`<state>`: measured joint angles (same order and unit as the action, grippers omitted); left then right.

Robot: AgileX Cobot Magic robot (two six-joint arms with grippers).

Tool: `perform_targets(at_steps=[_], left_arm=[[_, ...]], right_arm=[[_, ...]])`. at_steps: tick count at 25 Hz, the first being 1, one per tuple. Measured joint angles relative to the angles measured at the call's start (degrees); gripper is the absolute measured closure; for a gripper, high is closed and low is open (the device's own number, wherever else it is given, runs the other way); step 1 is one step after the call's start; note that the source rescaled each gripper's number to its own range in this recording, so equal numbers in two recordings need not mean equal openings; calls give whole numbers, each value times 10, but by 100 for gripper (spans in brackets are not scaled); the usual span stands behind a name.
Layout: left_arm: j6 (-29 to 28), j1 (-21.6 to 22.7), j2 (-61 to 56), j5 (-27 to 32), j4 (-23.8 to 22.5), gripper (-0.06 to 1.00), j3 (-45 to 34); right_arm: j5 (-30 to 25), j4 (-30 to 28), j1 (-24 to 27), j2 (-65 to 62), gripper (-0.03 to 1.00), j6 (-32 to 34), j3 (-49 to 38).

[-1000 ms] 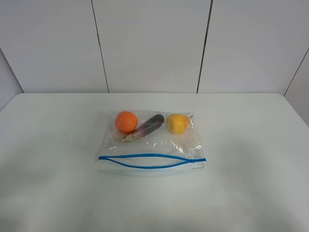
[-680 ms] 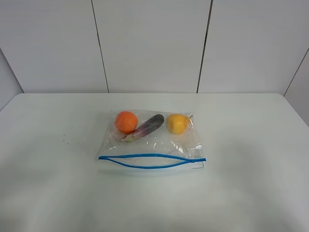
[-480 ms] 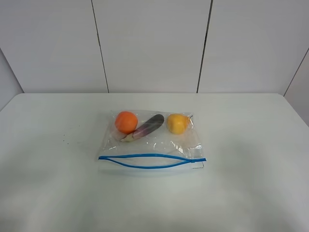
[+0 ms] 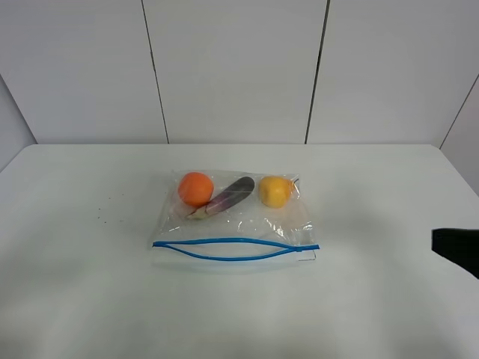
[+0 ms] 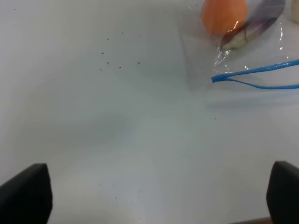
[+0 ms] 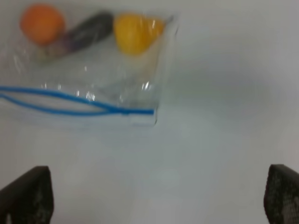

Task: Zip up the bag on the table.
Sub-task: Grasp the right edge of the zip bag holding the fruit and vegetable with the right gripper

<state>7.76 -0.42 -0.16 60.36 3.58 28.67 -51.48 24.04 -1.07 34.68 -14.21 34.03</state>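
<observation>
The clear plastic bag lies flat in the middle of the white table. Its blue zipper strip runs along the near edge, and the two halves bow apart. Inside are an orange fruit, a purple eggplant and a yellow fruit. My right gripper is open and empty, off the bag's right corner; its dark body shows at the right edge. My left gripper is open and empty, off the bag's left end.
Small dark specks dot the table left of the bag. A white panelled wall stands behind the table's far edge.
A dark part of my right arm has come into the exterior view at the right edge. The bag has not moved.
</observation>
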Motion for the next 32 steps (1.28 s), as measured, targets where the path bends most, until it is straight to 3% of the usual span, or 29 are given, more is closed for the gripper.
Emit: perform_targets(at_steps=[6, 9, 11, 16, 23, 32], left_arm=[[0, 0, 0, 0, 0, -6, 0], [0, 0, 0, 0, 0, -6, 0], [0, 0, 0, 0, 0, -6, 0], [0, 0, 0, 0, 0, -6, 0], [0, 0, 0, 0, 0, -6, 0], [0, 0, 0, 0, 0, -6, 0]], right_arm=[[48, 155, 0, 282, -3, -167, 51], [41, 228, 1, 407, -3, -236, 88], [20, 277, 7, 474, -3, -289, 113], [-96, 392, 41, 630, -3, -397, 172], [-173, 430, 103, 779, -3, -485, 226], [-175, 445, 106, 876, -3, -533, 266]])
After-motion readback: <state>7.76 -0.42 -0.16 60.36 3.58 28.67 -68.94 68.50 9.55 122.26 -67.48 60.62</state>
